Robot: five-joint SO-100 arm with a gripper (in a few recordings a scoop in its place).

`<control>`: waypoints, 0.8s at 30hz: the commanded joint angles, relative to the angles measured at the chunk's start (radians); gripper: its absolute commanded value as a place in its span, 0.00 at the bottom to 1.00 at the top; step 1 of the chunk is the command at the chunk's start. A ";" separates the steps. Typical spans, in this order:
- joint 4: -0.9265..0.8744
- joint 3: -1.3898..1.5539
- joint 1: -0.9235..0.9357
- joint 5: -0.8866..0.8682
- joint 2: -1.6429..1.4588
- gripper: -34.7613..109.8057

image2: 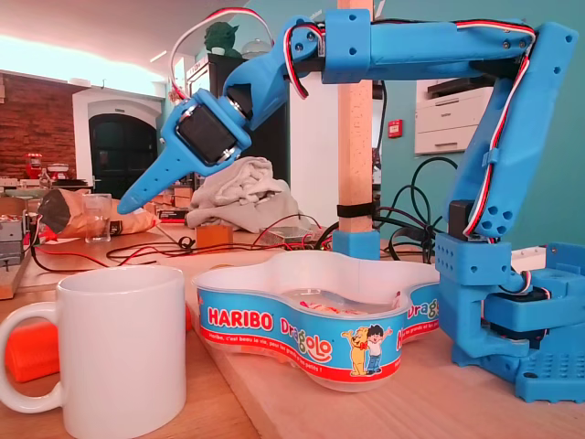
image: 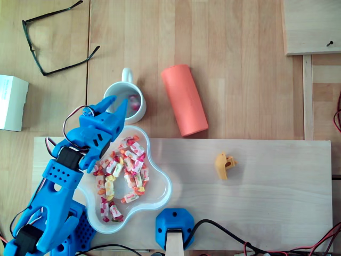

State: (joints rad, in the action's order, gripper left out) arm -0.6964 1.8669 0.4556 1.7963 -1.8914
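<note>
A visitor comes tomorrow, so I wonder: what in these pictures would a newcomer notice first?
The bright blue plastic robot arm stands out, its open gripper poised over a white ceramic mug at the left of the overhead view. Just below it sits a white wavy-edged Haribo tub of wrapped sweets, and a salmon-red cylinder lies right of the mug.

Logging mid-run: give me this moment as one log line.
claw: open, over mug | mug: beside bowl | bowl: holds candies

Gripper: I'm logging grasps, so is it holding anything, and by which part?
Nothing is held. The gripper hangs over the white mug with its jaws apart and nothing between them.
</note>
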 commanded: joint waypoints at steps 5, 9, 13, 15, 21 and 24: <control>0.012 -0.048 0.012 0.006 -0.028 0.38; 0.012 -0.048 0.012 0.006 -0.028 0.38; 0.012 -0.048 0.012 0.006 -0.028 0.38; 0.012 -0.048 0.012 -0.008 -0.026 0.38; 0.012 -0.046 0.012 -0.014 -0.025 0.30; 0.012 -0.043 0.011 -0.014 -0.025 0.23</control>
State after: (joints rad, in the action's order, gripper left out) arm -0.6964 1.8669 0.4556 1.7825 -1.8914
